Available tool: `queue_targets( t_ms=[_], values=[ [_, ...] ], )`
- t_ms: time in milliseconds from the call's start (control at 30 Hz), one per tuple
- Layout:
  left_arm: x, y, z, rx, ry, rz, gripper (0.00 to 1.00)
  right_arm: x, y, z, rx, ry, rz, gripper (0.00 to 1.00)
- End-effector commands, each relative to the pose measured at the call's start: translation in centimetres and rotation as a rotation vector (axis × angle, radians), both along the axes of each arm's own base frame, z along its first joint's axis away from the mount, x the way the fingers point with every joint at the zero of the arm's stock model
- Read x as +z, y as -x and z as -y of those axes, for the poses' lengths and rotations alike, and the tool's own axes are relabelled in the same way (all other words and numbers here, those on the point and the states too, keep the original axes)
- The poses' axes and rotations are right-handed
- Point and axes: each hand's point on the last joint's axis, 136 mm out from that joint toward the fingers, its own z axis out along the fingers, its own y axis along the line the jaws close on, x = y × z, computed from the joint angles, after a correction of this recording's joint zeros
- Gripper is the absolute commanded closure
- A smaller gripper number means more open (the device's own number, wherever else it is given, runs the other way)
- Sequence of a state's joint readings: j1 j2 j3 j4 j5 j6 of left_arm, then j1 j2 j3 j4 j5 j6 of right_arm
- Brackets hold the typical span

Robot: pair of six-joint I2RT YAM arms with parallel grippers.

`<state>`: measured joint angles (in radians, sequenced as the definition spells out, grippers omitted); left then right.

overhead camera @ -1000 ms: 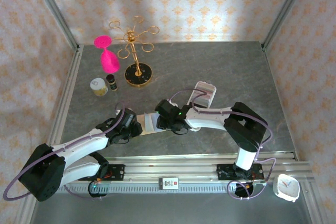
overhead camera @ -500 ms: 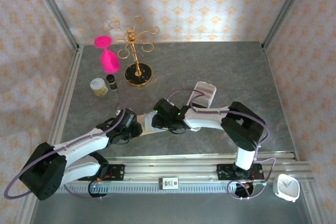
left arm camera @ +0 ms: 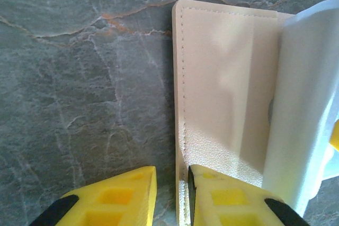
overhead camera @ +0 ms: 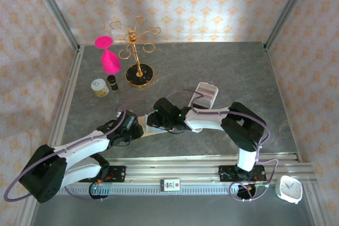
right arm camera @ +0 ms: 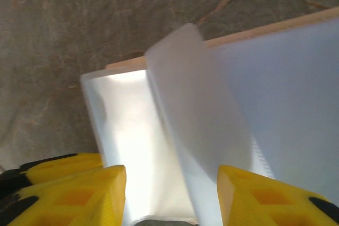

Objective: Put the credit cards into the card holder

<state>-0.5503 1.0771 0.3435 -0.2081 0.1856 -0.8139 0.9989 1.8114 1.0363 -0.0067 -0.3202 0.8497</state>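
Where the two arms meet, near the front middle of the grey marbled surface (left arm camera: pixel 79 78), the card holder (left arm camera: pixel 222 78) lies opened out. It has a cream cover with a stitched edge, and clear plastic sleeves (left arm camera: pixel 302 104) lie over its inner face.

Left hand (left arm camera: pixel 172 172): set at the holder's long edge, fingers narrow. The cover's edge runs into the gap and lies against one finger, with a slit of surface showing beside the other. No clamp visible.

Right hand (right arm camera: pixel 170 175): over the sleeves, fingers moderately wide. One sleeve leaf stands up, curled, in the gap between them; cannot tell whether it touches either finger. The pockets under it read milky white, and what is in them cannot be told.

Small pale rectangular box (overhead camera: pixel 207 92): on the surface just behind the right forearm, with a purple cable arching over it. What it holds is too small to make out.

Far left of the surface, well apart from the holder:
- Gold rack (overhead camera: pixel 136 46) on a round base.
- Pink glass (overhead camera: pixel 109 62) standing bowl-down beside the rack.
- Pale-lidded jar (overhead camera: pixel 99 87) beside the rack, lid on.
- Small dark bottle (overhead camera: pixel 112 81) just beside the jar, capped.

White clock (overhead camera: pixel 288 189): at the near right corner, outside the rail.
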Motion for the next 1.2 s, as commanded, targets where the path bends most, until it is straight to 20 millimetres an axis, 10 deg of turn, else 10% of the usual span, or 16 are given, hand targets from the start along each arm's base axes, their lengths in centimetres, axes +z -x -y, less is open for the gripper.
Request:
queue_targets(
  t_ms=[0, 733, 967, 1167],
  values=[
    [-0.4, 0.4, -0.2, 0.014, 0.002, -0.006, 0.74, 0.1, 0.2, -0.8, 0.01, -0.04, -0.007, 0.52],
    [6.7, -3.6, -2.6, 0.259, 0.064, 0.113, 0.83, -1.3, 0.5, -1.5, 0.039, -0.039, -0.035, 0.7],
    [10.6, -7.2, 1.3, 0.175, 0.222, 0.152, 0.94, -1.8, 0.5, -1.7, 0.052, -0.03, -0.034, 0.8],
    [8.4, -8.5, 4.0, 0.091, 0.254, 0.054, 0.99, -2.4, 0.5, -1.2, 0.054, -0.003, -0.025, 0.83]
  ],
)
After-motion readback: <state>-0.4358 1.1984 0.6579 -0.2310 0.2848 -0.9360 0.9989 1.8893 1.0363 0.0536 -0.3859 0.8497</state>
